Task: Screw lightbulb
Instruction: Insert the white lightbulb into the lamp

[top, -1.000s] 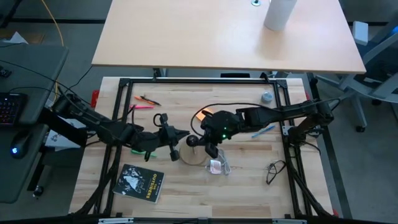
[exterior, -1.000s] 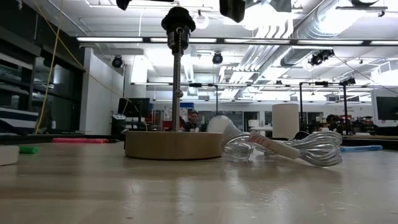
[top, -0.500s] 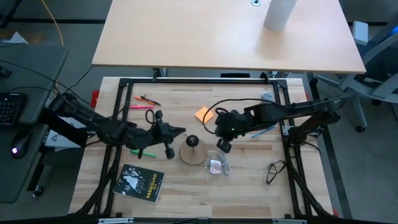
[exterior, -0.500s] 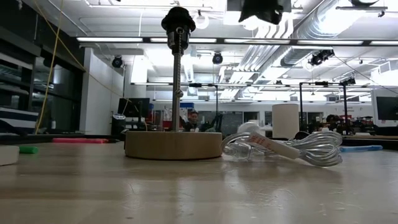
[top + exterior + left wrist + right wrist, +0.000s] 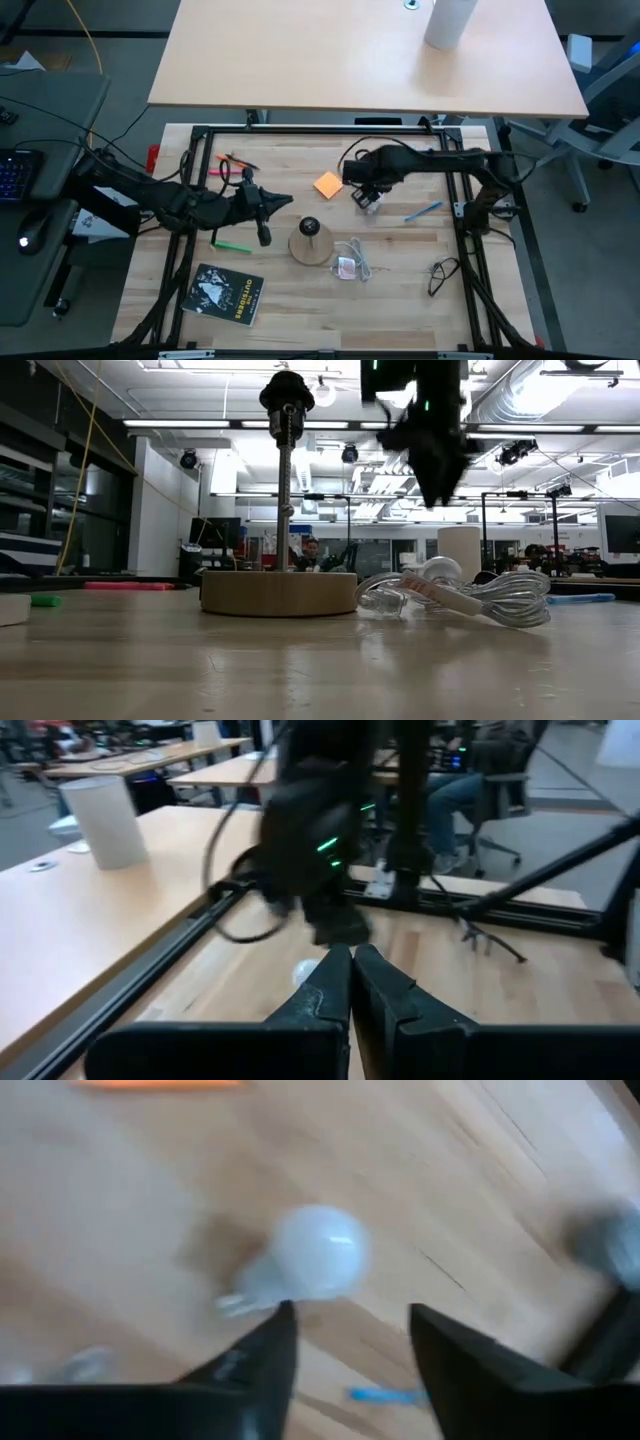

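Note:
The lightbulb (image 5: 318, 1252), a small white frosted globe, lies on its side on the wooden table, its grey base (image 5: 240, 1295) pointing sideways. It also shows in the low view (image 5: 440, 570) and the left wrist view (image 5: 303, 970). My right gripper (image 5: 350, 1330) hangs open just above it, pointing down (image 5: 437, 480) and touching nothing, right of the orange note in the high view (image 5: 368, 197). The lamp's tan disc (image 5: 312, 250) carries an upright rod with a black socket (image 5: 286, 392). My left gripper (image 5: 285, 203) is shut and empty, left of the lamp.
An orange note (image 5: 327, 184) lies beside the right gripper. A clear packet with a coiled cord (image 5: 350, 265) sits right of the disc. There are also a blue pen (image 5: 424, 210), a green marker (image 5: 232, 244), a black book (image 5: 227, 293) and glasses (image 5: 440, 272).
My right gripper has left the lamp's socket, gone toward the table's far right and down, tipped from nearly level to pointing down, and opened. The lightbulb has shifted along the table to the right, past the lamp's disc. My left gripper has drawn back slightly toward the left.

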Controlling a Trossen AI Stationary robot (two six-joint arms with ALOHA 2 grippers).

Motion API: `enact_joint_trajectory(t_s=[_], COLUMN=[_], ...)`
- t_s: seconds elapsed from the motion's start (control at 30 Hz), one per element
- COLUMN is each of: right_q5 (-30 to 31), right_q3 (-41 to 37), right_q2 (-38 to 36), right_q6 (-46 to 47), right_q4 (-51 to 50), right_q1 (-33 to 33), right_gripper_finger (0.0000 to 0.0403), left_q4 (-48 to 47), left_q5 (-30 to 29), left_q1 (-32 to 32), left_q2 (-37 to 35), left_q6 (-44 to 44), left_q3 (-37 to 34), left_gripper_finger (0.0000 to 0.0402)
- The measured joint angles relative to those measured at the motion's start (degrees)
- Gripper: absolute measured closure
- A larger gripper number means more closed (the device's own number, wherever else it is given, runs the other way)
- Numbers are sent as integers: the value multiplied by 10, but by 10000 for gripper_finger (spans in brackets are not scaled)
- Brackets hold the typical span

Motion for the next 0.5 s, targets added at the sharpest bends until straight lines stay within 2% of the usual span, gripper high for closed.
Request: enact_joint_trajectory(t_s=[0.1, 0.17, 0.37, 0.5], right_q5=[23, 21, 14, -21], right_q3=[0, 0, -3, -69], right_q2=[28, 33, 27, 5], right_q6=[84, 128, 224, 308], right_q4=[-43, -42, -17, -2], right_q1=[-23, -22, 19, 60], right_gripper_finger=[152, 131, 119, 119], left_q4=[-4, -10, -19, -44], left_q5=[18, 25, 46, 51], left_q1=[0, -1, -1, -1], left_q2=[-1, -1, -1, -12], left_q6=[0, 0, -4, -4], left_q3=[0, 0, 0, 0], left_gripper_finger=[402, 402, 402, 402])
